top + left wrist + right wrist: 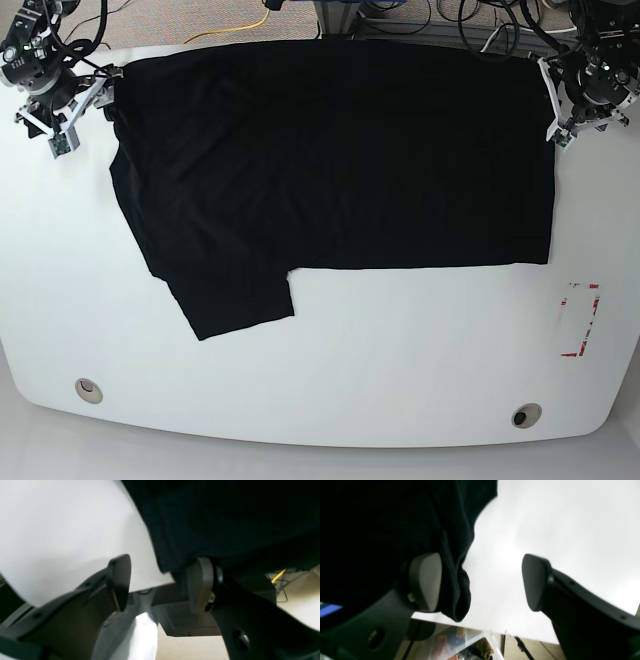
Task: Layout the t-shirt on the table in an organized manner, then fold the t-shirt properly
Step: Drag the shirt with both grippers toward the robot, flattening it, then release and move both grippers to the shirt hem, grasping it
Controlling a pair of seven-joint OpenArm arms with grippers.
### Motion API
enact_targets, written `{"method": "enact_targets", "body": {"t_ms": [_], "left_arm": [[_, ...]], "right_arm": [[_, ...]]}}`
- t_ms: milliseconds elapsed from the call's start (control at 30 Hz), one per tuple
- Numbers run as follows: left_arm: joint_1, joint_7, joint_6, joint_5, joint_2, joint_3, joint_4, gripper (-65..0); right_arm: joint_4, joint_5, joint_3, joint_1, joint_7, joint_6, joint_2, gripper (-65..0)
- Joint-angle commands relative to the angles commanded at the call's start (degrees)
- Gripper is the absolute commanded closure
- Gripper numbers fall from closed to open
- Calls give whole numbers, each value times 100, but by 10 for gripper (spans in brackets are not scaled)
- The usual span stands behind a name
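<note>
Both grippers, left gripper (160, 582) and right gripper (482, 582), hang with jaws apart at the far corners of the t-shirt (330, 160), lying spread across the bench (320, 390), probably ready for folding.

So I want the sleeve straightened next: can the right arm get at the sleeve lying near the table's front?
Probably yes: the sleeve lies flat on bare table, nothing over it, and the right end effector is open.

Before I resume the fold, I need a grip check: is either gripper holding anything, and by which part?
Nothing is held. Both the left gripper and right gripper are open at the far corners of the black t-shirt, fabric beside one pad only.
</note>
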Motion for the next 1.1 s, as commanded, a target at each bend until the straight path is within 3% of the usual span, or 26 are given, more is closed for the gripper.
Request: {"method": "enact_targets", "body": {"t_ms": [267,433,667,933,1100], "left_arm": [[-756,167,0,-9,-35,0,158,-339],[-1697,167,0,18,-88,0,114,-339],[-3007,88,0,35,-70,18,-589,-335],[-3780,-914,0,70,-88,18,-2409,-332],[-4044,-1609,0,563,-79,18,-3367,-332]], "right_arm": [[-18,0,-62,800,-273,0,9,-482],[-396,-18,-738,1662,-273,0,53,-482],[-1468,-870,-1424,3077,-211,0,-105,-482],[-3235,-1486,-2075,4422,615,0,-237,-482],[-4695,-1503,-2338,5073,1266,0,-211,-482]]}}
